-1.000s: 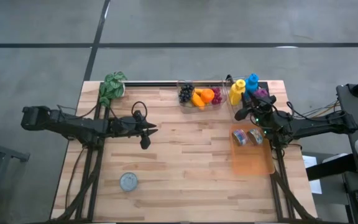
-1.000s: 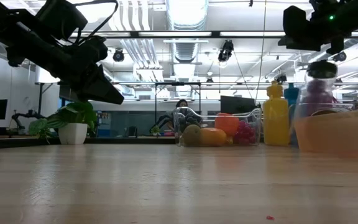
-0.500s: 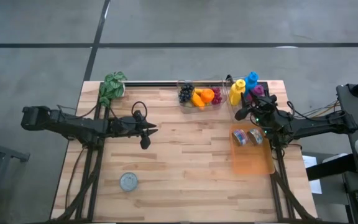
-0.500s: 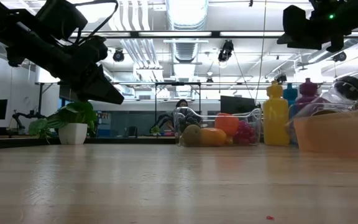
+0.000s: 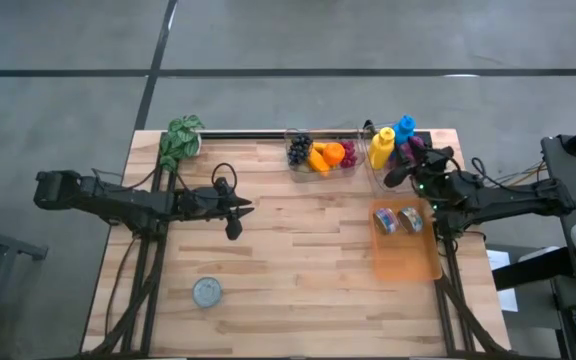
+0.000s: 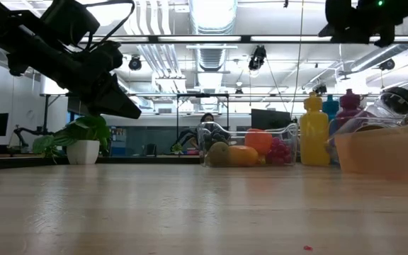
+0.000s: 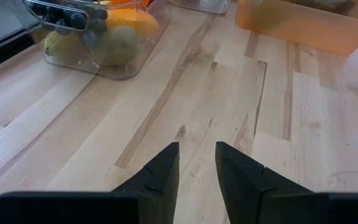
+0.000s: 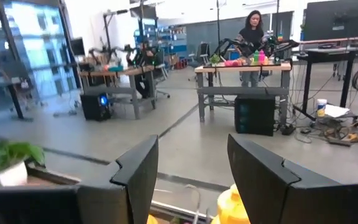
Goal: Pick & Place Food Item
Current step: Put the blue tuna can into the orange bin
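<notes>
room: grey concrete floor around a pale wood worktop; the right wrist view looks out over a workshop with benches, where a person stands far off.
worktop, 12 o'clock edge: clear bin of fruit with grapes, an orange and other pieces; to its right stand a yellow bottle, a blue bottle and a purple bottle.
worktop, 10 o'clock corner: potted plant.
worktop, 7 o'clock: small round lid, lying alone.
orange tray: at 3 o'clock near the right edge; two clear jars with coloured contents lie on their sides in its far end, side by side.
left hand: hovers over bare wood left of centre, well apart from the fruit bin; fingers spread a little with nothing between them.
right hand: raised above the worktop between the bottles and the tray's far end, aimed towards the room; fingers spread apart, holding nothing.
</notes>
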Available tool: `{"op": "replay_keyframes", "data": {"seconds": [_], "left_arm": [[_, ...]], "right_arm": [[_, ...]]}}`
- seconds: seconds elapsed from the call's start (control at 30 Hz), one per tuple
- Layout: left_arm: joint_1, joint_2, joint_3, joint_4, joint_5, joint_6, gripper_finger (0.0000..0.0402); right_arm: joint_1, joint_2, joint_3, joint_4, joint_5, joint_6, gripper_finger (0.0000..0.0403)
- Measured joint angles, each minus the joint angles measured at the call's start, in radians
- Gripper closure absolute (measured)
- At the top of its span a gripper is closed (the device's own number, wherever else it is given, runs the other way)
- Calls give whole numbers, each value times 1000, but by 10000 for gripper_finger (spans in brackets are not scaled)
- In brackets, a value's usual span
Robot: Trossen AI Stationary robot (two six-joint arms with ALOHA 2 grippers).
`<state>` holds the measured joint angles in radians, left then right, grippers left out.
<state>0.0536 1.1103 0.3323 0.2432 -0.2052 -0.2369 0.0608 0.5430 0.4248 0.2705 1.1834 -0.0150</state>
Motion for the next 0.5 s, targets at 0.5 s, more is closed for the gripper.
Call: {"op": "replay_keyframes", "data": {"seconds": [0.5], "left_arm": [[-93,-2,89,-53,177,64,293]], "right_arm": [[0,121,273,-540,-452,200,323]]}}
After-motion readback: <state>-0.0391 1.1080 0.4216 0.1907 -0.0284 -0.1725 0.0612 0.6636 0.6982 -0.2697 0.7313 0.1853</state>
